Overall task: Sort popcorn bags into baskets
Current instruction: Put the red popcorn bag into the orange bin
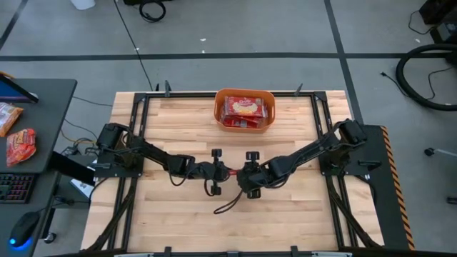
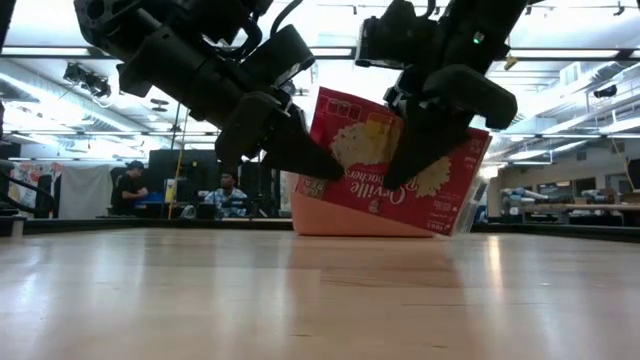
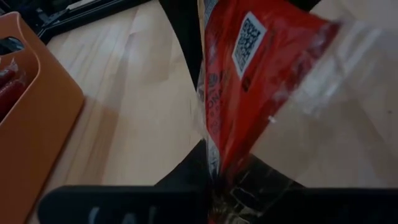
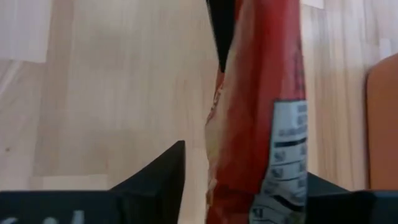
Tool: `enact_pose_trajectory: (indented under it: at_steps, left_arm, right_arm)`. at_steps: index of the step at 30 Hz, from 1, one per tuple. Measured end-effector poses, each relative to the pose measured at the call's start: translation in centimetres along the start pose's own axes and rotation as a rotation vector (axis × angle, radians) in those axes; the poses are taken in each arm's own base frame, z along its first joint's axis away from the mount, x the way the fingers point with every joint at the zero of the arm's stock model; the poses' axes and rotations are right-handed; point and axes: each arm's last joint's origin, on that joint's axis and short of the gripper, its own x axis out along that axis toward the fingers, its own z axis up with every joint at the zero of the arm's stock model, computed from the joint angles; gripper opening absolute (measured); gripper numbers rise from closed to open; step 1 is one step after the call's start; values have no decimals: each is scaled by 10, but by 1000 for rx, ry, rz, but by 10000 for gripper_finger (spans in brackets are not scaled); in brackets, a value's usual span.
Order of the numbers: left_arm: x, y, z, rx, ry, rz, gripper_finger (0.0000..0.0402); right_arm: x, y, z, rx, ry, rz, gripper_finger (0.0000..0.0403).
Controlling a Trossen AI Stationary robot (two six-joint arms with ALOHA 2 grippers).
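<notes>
A red popcorn bag (image 2: 400, 165) with a cream panel, wrapped in clear film, hangs tilted above the table's middle between both arms (image 1: 230, 173). My left gripper (image 1: 223, 171) is shut on it. My right gripper (image 1: 240, 175) is open and comes down from above, one finger on each side of the bag (image 4: 261, 124); a gap shows between one finger (image 4: 165, 177) and the bag. The orange basket (image 1: 218, 107) stands at the far edge with several red packets (image 1: 245, 108) lying in it. My left gripper pinches the bag between its two fingers at its left edge (image 2: 325, 170), coming in slanting from the upper left. In the left wrist view the bag (image 3: 214, 168) runs edge-on back between the fingers. It is lifted clear of the table, tilted. My right gripper: whether it touches the bag, I cannot tell.
A loose black cable (image 1: 228, 205) hangs from my right gripper above the wood. Left of the table, a dark side desk holds two more packets (image 1: 20, 146), a keyboard and a mouse. Two people (image 2: 130, 185) sit far behind the table. Bare wood lies between grippers and basket.
</notes>
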Motion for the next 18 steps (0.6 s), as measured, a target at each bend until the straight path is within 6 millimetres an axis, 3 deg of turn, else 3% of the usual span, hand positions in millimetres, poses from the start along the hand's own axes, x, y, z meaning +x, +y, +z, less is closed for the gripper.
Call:
enact_pose_trajectory:
  at_steps: [11,14,18]
  left_arm:
    - [0,-1,1,5,-8,5,49]
    - [-1,-1,1,-11,-5,41,70]
    - [-8,0,6,-11,2,66,116]
  right_arm:
    - [-5,-7,2,27,-11,6,50]
    - [-5,-7,2,28,-5,19,24]
    - [-11,-9,-2,50,37,40,22]
